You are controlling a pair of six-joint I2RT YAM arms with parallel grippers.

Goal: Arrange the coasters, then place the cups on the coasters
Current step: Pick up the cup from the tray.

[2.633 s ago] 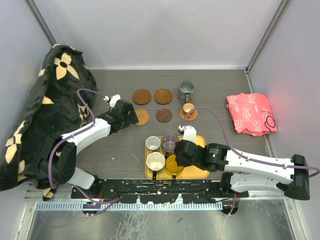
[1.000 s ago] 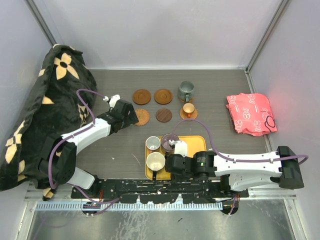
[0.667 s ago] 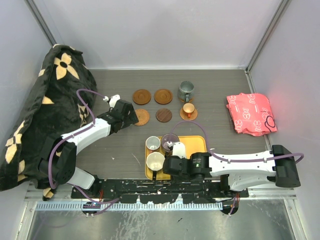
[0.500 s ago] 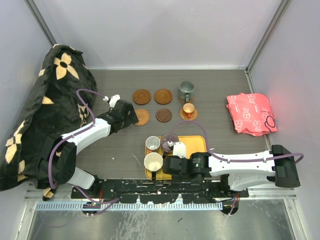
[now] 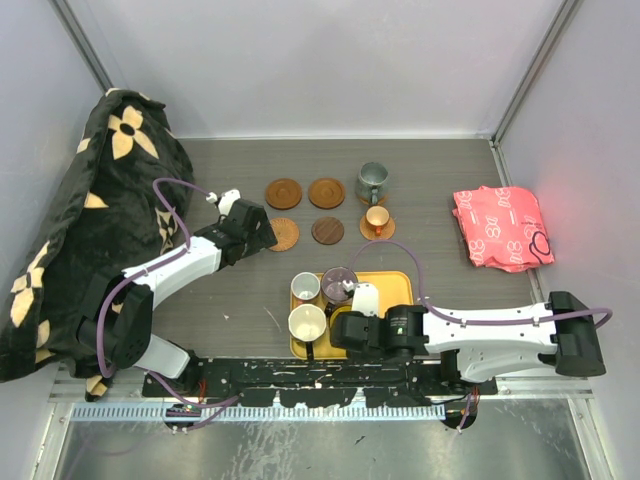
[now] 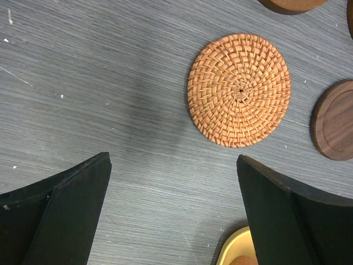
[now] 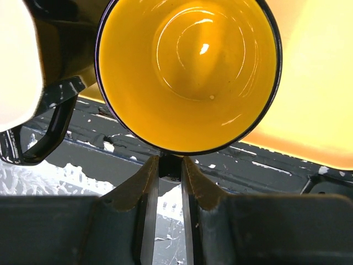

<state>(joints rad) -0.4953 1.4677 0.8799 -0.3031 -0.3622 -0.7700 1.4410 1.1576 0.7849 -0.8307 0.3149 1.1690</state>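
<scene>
From above, the right end effector [image 5: 340, 328] hides the orange-yellow cup [image 7: 187, 72] from us. In its wrist view the cup's handle is mostly hidden between the fingers [image 7: 124, 196], and a cream cup [image 7: 14, 61] beside them is cut off. Ahead of the left end effector [image 6: 174, 161], a dark coaster [image 6: 333, 121] and a brown coaster [image 6: 289, 4] run off the frame; the yellow tray [image 6: 237, 251] shows only a corner.

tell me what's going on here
The right pincer is shut on the handle of the yellow cup at the near edge of the yellow tray, where three other cups stand. The left pincer hangs open over the table beside the woven coaster. The grey-green cup and small brown cup sit on coasters; four coasters are bare.
</scene>
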